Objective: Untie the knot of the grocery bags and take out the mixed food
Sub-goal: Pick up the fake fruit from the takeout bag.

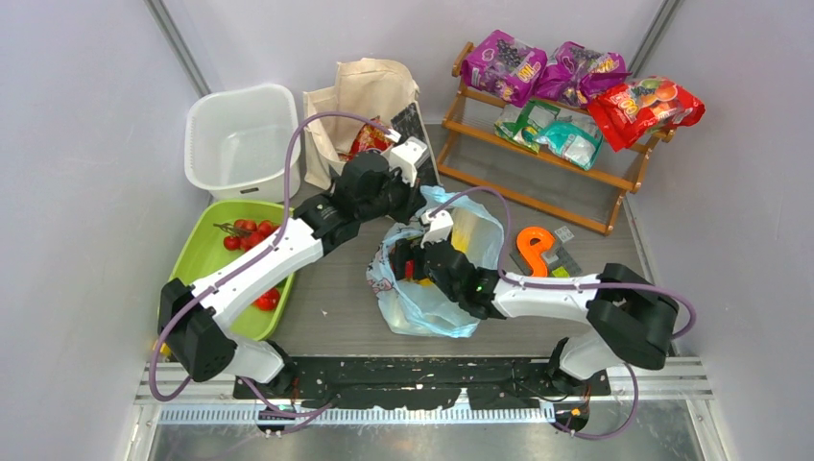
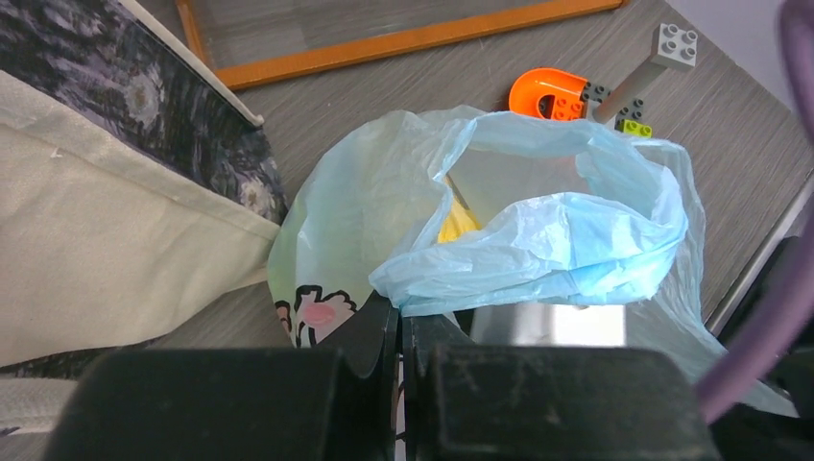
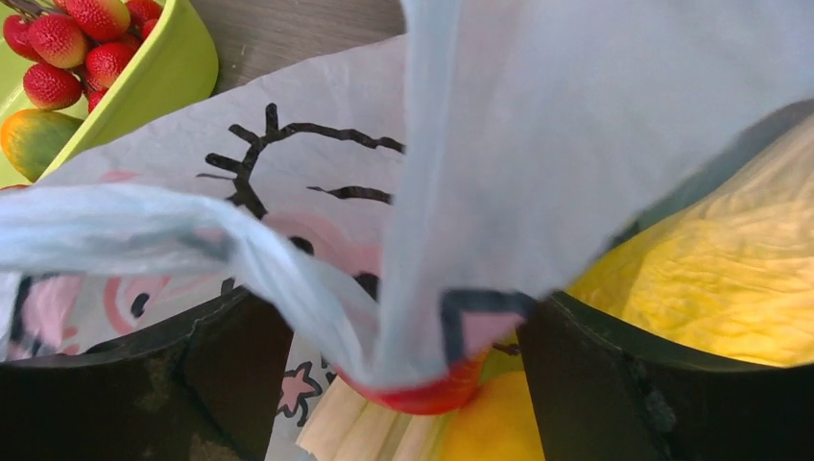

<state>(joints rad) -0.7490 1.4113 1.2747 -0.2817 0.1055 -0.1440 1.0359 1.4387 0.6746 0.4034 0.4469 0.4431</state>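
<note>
The light-blue bag (image 1: 422, 303) lies mid-table with its mouth open; no knot shows. My left gripper (image 1: 420, 200) is at the bag's far rim, and in the left wrist view it (image 2: 403, 312) is shut on the edge of the blue film (image 2: 538, 230). My right gripper (image 1: 413, 264) reaches into the bag from the right. It (image 3: 394, 317) stands open, with a red fruit (image 3: 422, 396), a yellow fruit (image 3: 490, 427) and pale stalks (image 3: 355, 432) between its fingers, untouched. A yellow leafy vegetable (image 3: 710, 279) lies to the right. The cream canvas tote (image 1: 370, 96) stands behind, a red packet (image 1: 368, 139) in its mouth.
A white tub (image 1: 240, 139) is at the back left. In front of it is a green tray (image 1: 206, 254) of red fruits (image 1: 251, 233). A wooden rack (image 1: 538, 163) at the back right holds purple, teal and red packets. An orange toy piece (image 1: 531, 245) lies right of the bag.
</note>
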